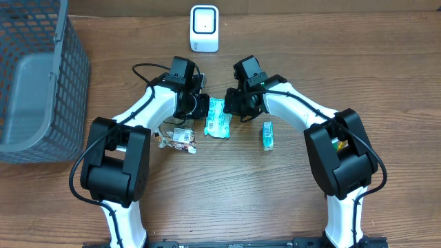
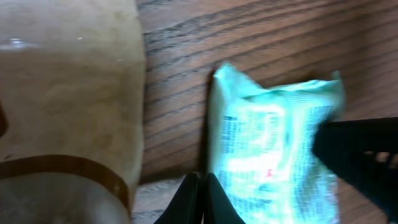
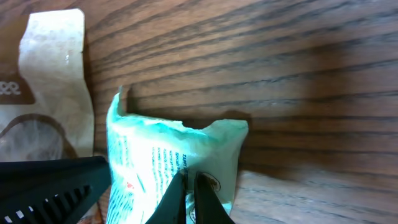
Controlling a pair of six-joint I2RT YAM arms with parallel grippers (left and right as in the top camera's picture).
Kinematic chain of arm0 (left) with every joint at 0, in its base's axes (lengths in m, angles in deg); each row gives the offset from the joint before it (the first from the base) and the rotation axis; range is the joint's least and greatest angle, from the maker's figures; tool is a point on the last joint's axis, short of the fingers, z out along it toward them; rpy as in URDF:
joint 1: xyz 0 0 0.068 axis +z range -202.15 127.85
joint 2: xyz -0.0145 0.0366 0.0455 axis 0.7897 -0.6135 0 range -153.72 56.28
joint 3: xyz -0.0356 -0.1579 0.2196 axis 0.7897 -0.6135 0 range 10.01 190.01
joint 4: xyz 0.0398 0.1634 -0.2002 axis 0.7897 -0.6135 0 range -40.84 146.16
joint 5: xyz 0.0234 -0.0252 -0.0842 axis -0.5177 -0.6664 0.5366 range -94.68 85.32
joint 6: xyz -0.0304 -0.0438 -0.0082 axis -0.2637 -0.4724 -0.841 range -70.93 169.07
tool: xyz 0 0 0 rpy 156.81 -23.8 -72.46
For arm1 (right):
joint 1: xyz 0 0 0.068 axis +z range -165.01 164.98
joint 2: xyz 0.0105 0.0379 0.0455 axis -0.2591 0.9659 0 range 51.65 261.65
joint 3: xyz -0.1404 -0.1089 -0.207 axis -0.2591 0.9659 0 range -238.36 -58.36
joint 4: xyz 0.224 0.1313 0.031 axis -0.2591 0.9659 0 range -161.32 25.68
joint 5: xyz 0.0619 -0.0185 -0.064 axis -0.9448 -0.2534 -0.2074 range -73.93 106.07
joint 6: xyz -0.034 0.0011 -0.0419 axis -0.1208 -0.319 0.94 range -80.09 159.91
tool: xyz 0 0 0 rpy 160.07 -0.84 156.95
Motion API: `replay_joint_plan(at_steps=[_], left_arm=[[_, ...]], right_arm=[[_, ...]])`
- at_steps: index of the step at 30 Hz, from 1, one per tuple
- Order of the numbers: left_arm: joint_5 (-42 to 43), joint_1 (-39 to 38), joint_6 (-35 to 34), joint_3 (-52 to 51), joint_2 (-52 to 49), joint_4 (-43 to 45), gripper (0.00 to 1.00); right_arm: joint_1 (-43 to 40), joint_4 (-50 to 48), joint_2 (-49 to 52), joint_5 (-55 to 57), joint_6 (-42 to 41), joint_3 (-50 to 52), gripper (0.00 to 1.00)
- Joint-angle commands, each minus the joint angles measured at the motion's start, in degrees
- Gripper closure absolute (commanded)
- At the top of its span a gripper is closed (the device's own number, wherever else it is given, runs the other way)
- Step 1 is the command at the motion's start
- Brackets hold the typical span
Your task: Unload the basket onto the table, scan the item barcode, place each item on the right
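A teal and white printed packet [image 1: 218, 120] lies flat on the wooden table between my two grippers. The white barcode scanner [image 1: 204, 29] stands at the back centre. My left gripper [image 1: 204, 109] is shut, its tips just off the packet's [image 2: 273, 143] left edge in the left wrist view [image 2: 202, 190]. My right gripper [image 1: 230, 105] is shut too. In its own view [image 3: 189, 190] the tips sit over the packet's [image 3: 155, 155] near part, and whether they pinch the film does not show. Each wrist view shows the other gripper's dark finger across the packet.
A grey mesh basket [image 1: 65, 83] fills the left edge. A clear-wrapped item [image 1: 180, 140] lies beside the left arm and a small teal box [image 1: 267, 135] by the right arm. A beige pouch [image 2: 68, 93] lies just left of the packet.
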Motion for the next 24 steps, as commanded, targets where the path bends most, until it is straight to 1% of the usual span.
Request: replay_joint_plan(at_steps=[1, 4, 7, 10, 15, 17, 19, 21, 24], left_arm=[[-1.8, 0.0, -0.3, 2.6, -1.8, -1.6, 0.96], [-1.8, 0.0, -0.3, 7.5, -1.8, -6.1, 0.96], [-1.4, 0.0, -0.3, 12.8, -1.8, -12.7, 0.96], [1.6, 0.0, -0.2, 16.0, -1.8, -18.3, 0.96], [2.7, 0.0, -0.2, 16.0, -1.9, -20.4, 0.96], [2.7, 0.1, -0.3, 15.6, -1.9, -20.4, 0.92], [2.7, 0.0, -0.3, 15.5, -1.9, -20.2, 0.92], [3.3, 0.0, -0.3, 15.5, -1.9, -19.6, 0.95], [4.6, -0.6, -0.3, 15.5, -2.1, -19.5, 0.96]], right_arm=[[-1.4, 1.4, 2.7, 11.6, -0.3, 2.0, 0.96], [-1.4, 1.0, 2.7, 11.5, -0.3, 2.0, 0.96], [-1.4, 1.1, 2.7, 10.3, -0.2, 1.8, 0.96], [-1.5, 2.3, 2.3, 5.1, 3.7, 0.3, 0.96], [-1.5, 6.0, 0.5, 3.6, 5.4, -3.5, 0.96], [-1.6, 6.0, 0.1, 3.3, 5.5, -3.8, 0.95], [-1.5, 5.4, 0.1, 2.1, 6.1, -3.8, 0.93], [-1.6, 4.5, 0.1, 1.6, 7.0, -3.8, 0.93], [-1.7, 0.9, 0.1, 1.6, 8.9, -3.8, 0.93]])
